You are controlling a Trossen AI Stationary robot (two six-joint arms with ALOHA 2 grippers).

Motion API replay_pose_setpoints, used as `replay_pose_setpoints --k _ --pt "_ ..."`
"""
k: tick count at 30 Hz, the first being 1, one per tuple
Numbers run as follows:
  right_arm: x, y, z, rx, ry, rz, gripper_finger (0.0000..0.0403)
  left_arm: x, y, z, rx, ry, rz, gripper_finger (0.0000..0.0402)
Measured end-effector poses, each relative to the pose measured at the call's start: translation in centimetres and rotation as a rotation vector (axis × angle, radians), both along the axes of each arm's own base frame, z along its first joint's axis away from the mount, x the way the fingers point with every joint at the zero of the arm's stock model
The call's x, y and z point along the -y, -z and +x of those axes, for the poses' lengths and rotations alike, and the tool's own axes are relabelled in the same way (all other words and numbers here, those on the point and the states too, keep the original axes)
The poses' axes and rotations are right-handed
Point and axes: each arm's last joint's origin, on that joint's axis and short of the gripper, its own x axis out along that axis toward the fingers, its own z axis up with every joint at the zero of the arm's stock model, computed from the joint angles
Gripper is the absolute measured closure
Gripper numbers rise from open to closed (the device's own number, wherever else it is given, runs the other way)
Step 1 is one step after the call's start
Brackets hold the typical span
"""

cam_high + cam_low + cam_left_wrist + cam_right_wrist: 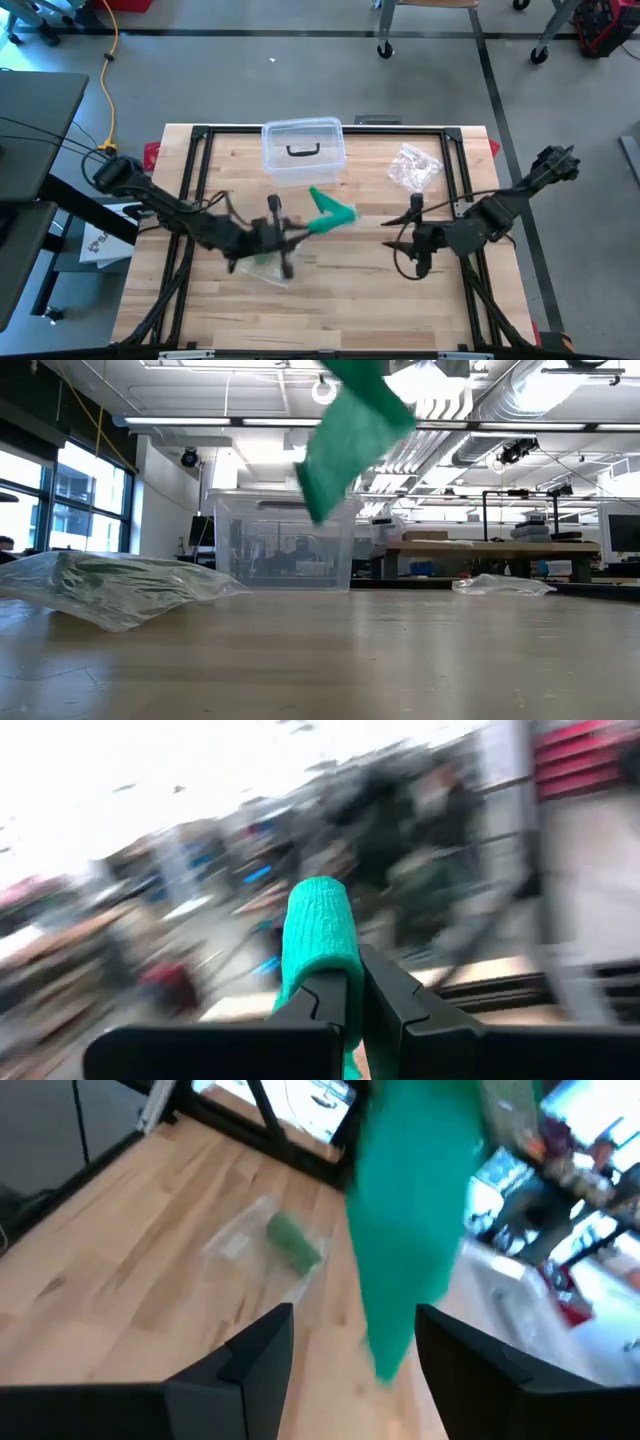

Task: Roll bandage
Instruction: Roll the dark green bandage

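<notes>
Two arms over the table [330,300], both just in front of the clear box [303,148]. Left one reaches in high from that side, wrist about level, and its gripper [283,232] is pressed together on one end of the green bandage [331,213]. That strip is up in the air, running from those fingers out toward the right arm and a bit toward the box, so its long axis points roughly at the other gripper. Right gripper [413,232] sits further from the box, jaws spread, nothing in them, with the loose end hanging just ahead of its fingers. I'd say the left is way closer, since it's holding the thing. There's also a plastic bag [268,266] under the left gripper with a green roll [294,1242] inside.
</notes>
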Motion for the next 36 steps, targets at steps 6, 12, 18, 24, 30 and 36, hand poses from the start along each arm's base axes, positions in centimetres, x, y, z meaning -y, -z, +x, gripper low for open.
replay_pose_setpoints --k 6,12,18,24,30,36 --pt "0.9 7.3 0.5 0.034 0.033 0.163 0.0203 1.8 -1.5 -2.0 0.057 0.264 0.04 0.0396" --pt "1.7 12.6 1.3 0.126 -0.079 0.432 0.0203 1.9 -1.7 -2.2 0.068 0.27 0.023 0.0396" --pt "1.3 14.9 2.3 0.11 -0.171 0.521 0.0203 1.3 -1.7 -1.9 0.068 0.261 -0.031 0.0396" --pt "0.7 15.7 3.8 0.111 -0.241 0.489 0.0203 0.9 -1.7 -1.6 0.074 0.269 -0.064 0.0396" --pt "2.6 16.7 5.2 0.072 -0.113 0.481 0.0203 0.5 -1.7 -1.4 0.075 0.26 -0.083 0.0395" --pt "4.7 18.0 5.7 -0.067 -0.188 0.469 0.0203 0.5 -1.8 -1.5 0.083 0.261 -0.087 0.0394"
